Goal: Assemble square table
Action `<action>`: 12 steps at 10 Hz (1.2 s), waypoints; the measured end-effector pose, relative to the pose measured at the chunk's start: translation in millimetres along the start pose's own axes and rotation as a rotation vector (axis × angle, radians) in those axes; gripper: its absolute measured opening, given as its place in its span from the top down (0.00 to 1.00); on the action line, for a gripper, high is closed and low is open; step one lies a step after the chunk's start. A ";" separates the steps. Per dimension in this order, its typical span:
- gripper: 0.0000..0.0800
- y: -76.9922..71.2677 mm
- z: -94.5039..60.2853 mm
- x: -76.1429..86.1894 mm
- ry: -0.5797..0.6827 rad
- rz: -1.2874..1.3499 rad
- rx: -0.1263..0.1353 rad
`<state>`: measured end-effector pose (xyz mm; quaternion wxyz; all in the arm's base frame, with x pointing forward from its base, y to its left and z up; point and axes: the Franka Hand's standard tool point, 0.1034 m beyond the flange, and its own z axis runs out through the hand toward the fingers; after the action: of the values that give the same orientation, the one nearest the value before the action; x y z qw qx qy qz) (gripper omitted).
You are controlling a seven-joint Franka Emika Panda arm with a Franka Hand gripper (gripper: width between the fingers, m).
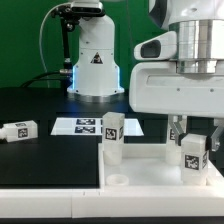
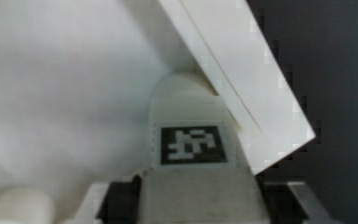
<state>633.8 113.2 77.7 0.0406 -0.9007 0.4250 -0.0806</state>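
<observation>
Upright: three legs (image 1: 112, 134) on top (image 1: 150, 170).

The scene was viewed by the exterior camera from low at the table's front edge, facing the robot base (image 1: 95, 62) across the black surface, at moderate range. The wrist view was taken from very close, looking down between the gripper (image 2: 195, 203) fingers onto a tagged leg (image 2: 195, 135), perhaps the leg (image 1: 193, 152) seen under the gripper (image 1: 193, 133) in the exterior view
</observation>
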 end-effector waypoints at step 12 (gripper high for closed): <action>0.64 -0.5 -1.4 8.3 -0.092 1.214 0.057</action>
<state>639.2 107.1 80.1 0.1218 -0.4987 0.8580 -0.0154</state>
